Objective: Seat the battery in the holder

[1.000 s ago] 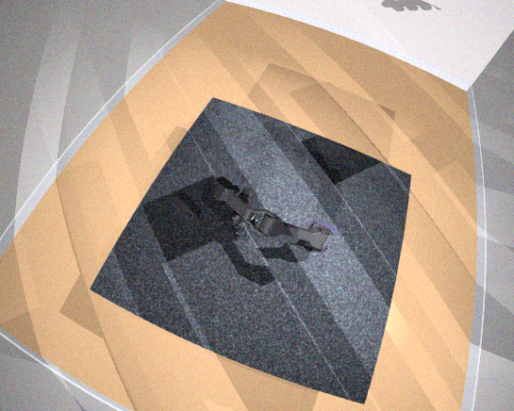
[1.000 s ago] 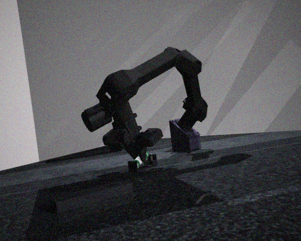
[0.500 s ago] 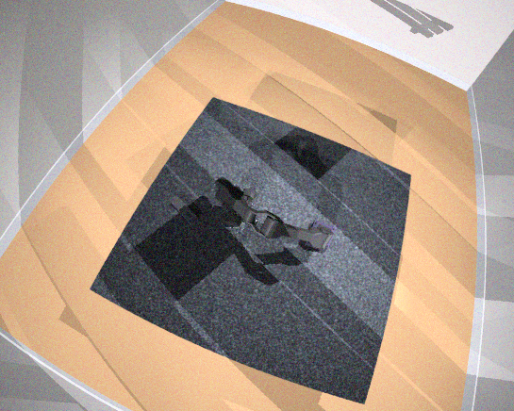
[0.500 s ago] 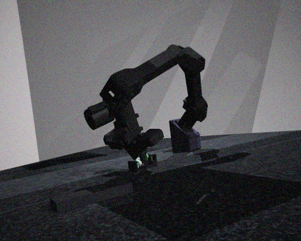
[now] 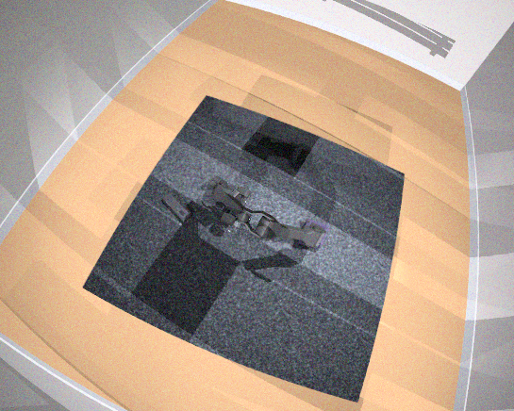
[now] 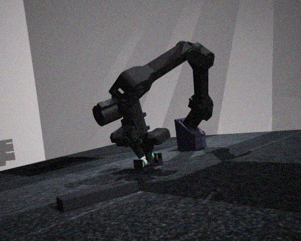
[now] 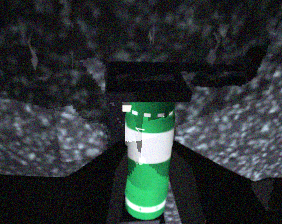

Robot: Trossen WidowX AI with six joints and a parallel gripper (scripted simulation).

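My pincer [image 6: 145, 158] is clamped on the green-and-white battery [image 7: 147, 160], holding it low beside the holder [image 6: 146, 163] on the dark mat [image 5: 290, 320] of the counter [image 5: 422, 302]. On the wrist view, the battery points toward 12 o'clock, its far end meeting a dark block [image 7: 147, 82] of the pincer.

Battery [image 7: 147, 160] near end whole just inside wrist frame edge, holder [image 7: 147, 82] spring and lip lost in shadow
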